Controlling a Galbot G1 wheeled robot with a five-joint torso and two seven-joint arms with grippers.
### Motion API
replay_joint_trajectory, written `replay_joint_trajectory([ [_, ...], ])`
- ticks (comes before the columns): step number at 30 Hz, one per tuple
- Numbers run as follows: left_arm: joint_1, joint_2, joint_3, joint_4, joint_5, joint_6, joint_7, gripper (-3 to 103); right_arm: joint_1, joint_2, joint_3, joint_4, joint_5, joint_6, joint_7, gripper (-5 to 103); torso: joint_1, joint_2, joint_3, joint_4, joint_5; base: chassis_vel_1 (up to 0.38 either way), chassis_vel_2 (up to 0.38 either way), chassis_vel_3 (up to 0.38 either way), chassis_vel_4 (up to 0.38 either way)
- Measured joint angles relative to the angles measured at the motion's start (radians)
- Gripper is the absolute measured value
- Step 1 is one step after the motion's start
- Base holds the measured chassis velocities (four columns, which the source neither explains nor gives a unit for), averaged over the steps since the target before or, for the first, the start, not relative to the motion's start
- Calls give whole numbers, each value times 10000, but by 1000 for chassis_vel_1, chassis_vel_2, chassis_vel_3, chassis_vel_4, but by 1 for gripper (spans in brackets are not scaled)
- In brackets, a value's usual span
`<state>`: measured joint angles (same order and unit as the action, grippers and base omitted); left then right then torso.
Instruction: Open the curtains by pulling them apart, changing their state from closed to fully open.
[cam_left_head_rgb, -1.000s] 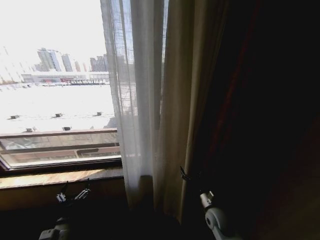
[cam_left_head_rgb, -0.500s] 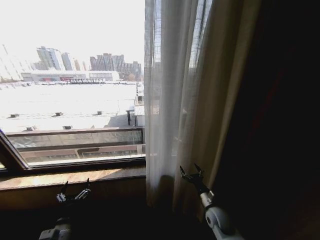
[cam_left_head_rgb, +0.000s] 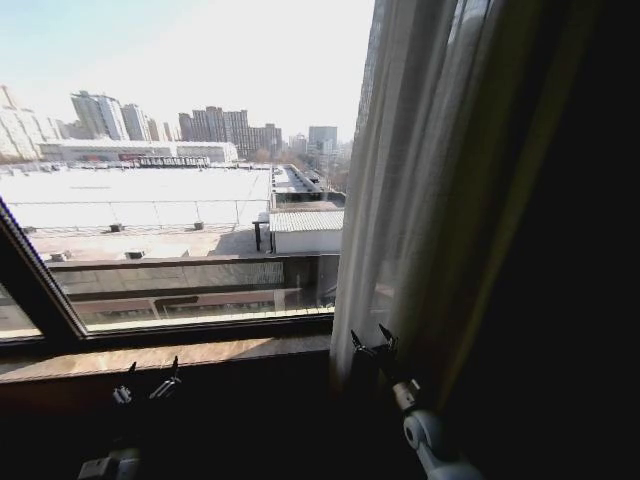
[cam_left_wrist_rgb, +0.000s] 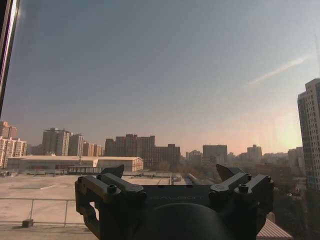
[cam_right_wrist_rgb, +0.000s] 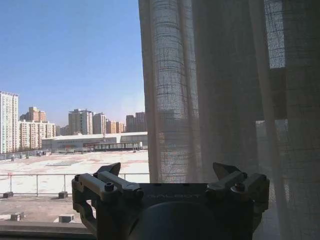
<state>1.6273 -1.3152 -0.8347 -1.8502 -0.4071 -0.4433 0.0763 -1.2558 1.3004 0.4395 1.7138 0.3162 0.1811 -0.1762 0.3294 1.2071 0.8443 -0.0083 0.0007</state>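
Curtains (cam_left_head_rgb: 420, 190) hang just before your right gripper (cam_left_head_rgb: 369, 343), its fingers spread; your left gripper (cam_left_head_rgb: 147, 380) waits released, well apart.

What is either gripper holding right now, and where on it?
Nothing. The right gripper is open beside the curtains; the left gripper is open near the windowsill.

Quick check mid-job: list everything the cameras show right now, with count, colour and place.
sheer curtain: one panel, white, bunched right of the window
heavy drape: one, dark, far right
window frame: dark bars, left and below the glass
windowsill: one, brown, under the glass
city buildings: several, grey, outside on the skyline
left gripper: black, open, low by the sill
right gripper: black, open, at the curtain's foot
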Motion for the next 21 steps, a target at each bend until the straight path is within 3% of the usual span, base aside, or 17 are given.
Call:
replay_joint_trajectory([
  [13,1,3,-4,0,1,0,1,100,200,43,-245,-119,41,-30,146,100,-3,1,-1,3,-13,-103,115,93,-104],
  [21,-5,4,-2,0,0,0,3,100,389,81,-430,-164,-238,35,1168,100,12,-6,4,1,-12,-225,201,223,-214],
])
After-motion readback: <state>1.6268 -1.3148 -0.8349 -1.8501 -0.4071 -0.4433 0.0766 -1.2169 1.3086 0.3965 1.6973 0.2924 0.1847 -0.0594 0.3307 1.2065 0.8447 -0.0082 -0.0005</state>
